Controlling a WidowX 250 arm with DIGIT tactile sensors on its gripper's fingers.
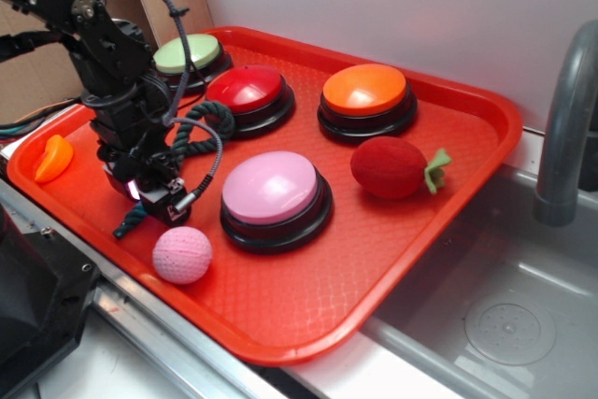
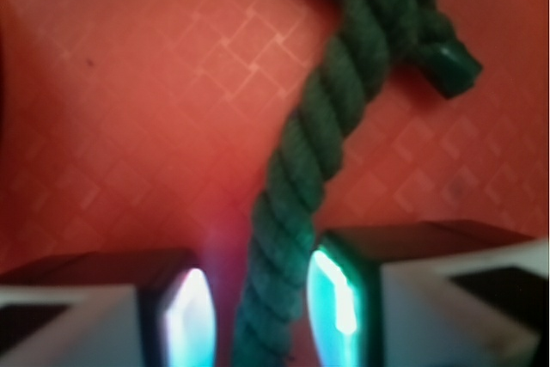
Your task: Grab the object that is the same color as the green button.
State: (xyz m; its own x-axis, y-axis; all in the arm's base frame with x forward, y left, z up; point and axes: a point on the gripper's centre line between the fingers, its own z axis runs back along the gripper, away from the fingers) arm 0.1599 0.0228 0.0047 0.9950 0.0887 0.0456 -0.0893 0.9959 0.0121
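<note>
Wrist view: the gripper point(image 2: 258, 307) straddles the rope point(image 2: 301, 169), one finger each side, jaws apart with a slight gap on the left and the right pad touching or nearly so. The rope lies on the tray point(image 2: 112, 100), running from between the fingers up to its loop (cut end visible at upper right). Exterior view: the loop point(image 1: 207, 119) rests beside the red button point(image 1: 247, 89); the green button point(image 1: 187, 51) sits beyond. Recommendation: close squarely, keeping the strand centred, before lifting.
</note>
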